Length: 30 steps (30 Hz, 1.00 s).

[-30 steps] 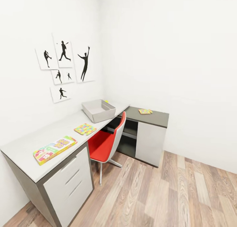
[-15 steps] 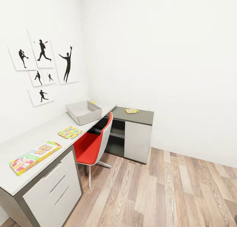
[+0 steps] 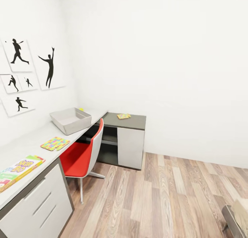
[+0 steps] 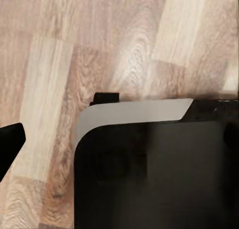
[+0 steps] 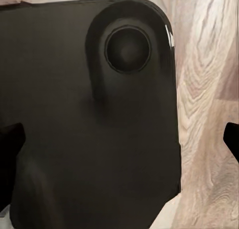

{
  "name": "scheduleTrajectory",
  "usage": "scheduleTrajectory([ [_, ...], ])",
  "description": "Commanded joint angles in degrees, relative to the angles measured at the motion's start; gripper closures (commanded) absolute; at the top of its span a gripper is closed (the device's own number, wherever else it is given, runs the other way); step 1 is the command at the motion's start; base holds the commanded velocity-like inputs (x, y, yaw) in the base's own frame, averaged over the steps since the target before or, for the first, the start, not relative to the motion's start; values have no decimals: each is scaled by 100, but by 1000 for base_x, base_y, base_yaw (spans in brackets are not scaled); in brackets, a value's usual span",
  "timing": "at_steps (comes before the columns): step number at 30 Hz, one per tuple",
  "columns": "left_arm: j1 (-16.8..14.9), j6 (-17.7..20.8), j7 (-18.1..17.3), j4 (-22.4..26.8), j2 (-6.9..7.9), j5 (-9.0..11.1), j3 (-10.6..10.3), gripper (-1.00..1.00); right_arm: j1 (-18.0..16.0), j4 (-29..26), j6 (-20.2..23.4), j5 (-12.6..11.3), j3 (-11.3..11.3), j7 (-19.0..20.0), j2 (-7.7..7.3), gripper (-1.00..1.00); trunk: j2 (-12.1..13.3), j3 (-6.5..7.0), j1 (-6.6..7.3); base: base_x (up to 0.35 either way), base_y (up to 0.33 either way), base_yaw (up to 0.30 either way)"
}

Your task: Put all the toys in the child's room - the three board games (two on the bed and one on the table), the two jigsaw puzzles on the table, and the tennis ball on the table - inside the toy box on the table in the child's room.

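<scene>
In the head view, the light grey toy box [image 3: 70,121] stands on the pale table [image 3: 31,138] along the left wall. A yellow bit of the tennis ball [image 3: 81,109] peeks out behind the box. One bright jigsaw puzzle [image 3: 55,143] lies on the table nearer to me, and another jigsaw puzzle [image 3: 123,116] rests on the dark corner cabinet top. A white-and-green board game [image 3: 17,168] lies at the table's near end. A bed corner [image 3: 237,213] shows at the lower right. My left gripper [image 4: 119,139] and right gripper [image 5: 119,138] hang open over my dark base, holding nothing.
A red chair [image 3: 83,154] is tucked under the table between the drawer unit [image 3: 38,203] and the corner cabinet [image 3: 130,146]. Black silhouette pictures [image 3: 27,74] hang on the left wall. Wood plank floor [image 3: 158,196] stretches from the table towards the bed.
The whole head view has slid to the left as the camera turned right, bringing the bed corner into sight. Nothing on the table has moved.
</scene>
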State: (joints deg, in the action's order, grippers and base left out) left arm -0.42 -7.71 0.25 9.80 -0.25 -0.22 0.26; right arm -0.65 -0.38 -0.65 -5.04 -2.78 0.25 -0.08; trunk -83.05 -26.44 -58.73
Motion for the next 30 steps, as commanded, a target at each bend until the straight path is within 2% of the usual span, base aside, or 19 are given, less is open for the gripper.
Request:
scheduleTrajectory([
  [1,-16,106,38,196,-3,7,11,-100,-107,-27,36,-71,-48,7,-34,-100,-3,-6,0,0,0,-280],
  [3,-112,408,117,468,-10,18,21,-100,-325,-71,133,-94,-87,19,-87,-100,-3,-6,0,0,0,-280],
  [5,-389,987,261,772,-24,27,30,-100,-687,-100,321,-106,-176,28,-135,-100,-3,-6,0,0,0,-280],
  [7,-649,1396,347,924,-27,33,33,-100,-1005,-110,460,-108,-270,28,-171,-100,-3,-7,0,0,0,-280],
  [9,-843,1577,382,985,-27,36,34,-100,-1227,-113,540,-106,-331,23,-211,-100,-3,-8,0,0,0,-280],
  [11,-1245,1766,422,1046,-29,38,39,-100,-1630,-117,670,-108,-431,9,-307,-100,-3,-11,0,0,0,-280],
  [14,-1561,1843,441,1072,-15,43,47,-100,-1941,-121,721,-105,-489,-8,-378,-100,-3,-18,0,0,0,-278],
  [16,-1641,1827,445,1079,-9,46,50,-100,-2016,-148,714,-104,-504,-12,-391,-100,-3,-24,0,0,0,-275],
  [18,-1671,1760,447,1079,-9,47,51,-100,-2042,-176,701,-103,-512,-13,-394,-100,-3,-30,0,0,0,-274],
  [22,-1713,1344,512,1030,-12,53,53,-100,-2074,-229,509,-102,-516,-16,-399,-100,-3,-44,0,0,0,-273],
  [30,-1713,1107,572,983,6,63,30,-100,-2079,-242,350,-112,-505,-7,-401,-100,-3,-71,0,0,0,-272],
])
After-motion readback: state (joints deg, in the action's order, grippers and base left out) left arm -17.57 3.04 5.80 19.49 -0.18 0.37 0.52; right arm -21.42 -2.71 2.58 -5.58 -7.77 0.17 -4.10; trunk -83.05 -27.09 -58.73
